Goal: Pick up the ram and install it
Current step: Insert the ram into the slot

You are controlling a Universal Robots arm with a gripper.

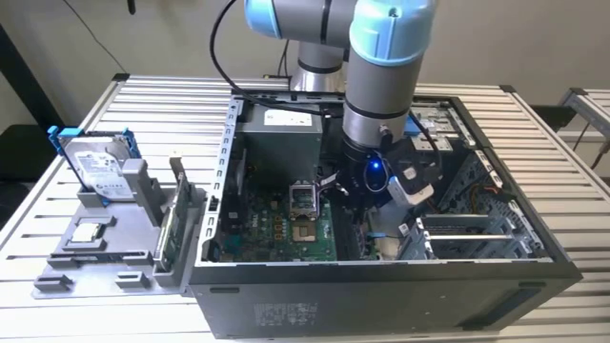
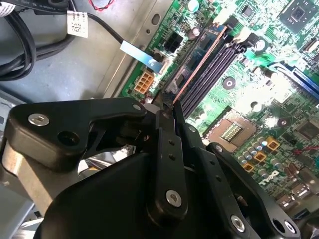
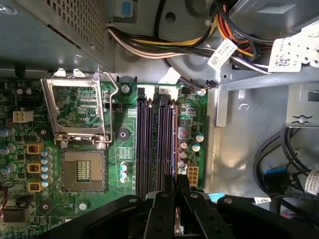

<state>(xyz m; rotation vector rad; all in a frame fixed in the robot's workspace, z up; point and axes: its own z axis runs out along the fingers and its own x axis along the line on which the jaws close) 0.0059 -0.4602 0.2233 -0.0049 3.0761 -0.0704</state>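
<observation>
Clenched on the ram (image 2: pixel 197 67), the gripper (image 2: pixel 167 107) hangs low inside the open computer case (image 1: pixel 381 275), its black fingers (image 2: pixel 164 149) pinching the stick partway along its length. In the second wrist view the ram stands on edge in the outermost memory slot (image 2: pixel 212 62), the one farthest from the CPU socket (image 2: pixel 230 130), its coppery edge running the length of the slot toward the white latch at the far end. The first wrist view looks along the row of dark slots (image 3: pixel 155 144) beside the socket's open metal frame (image 3: pixel 79 112), with the stick caught between the fingertips. Whether the stick is fully seated I cannot tell. To do this step well, I judge the stick should stay square over the slot and parallel to it, and the push should go straight toward the motherboard (image 1: pixel 286 232), evenly along the whole length, so that neither end rides up or skews against the neighbouring slot.
</observation>
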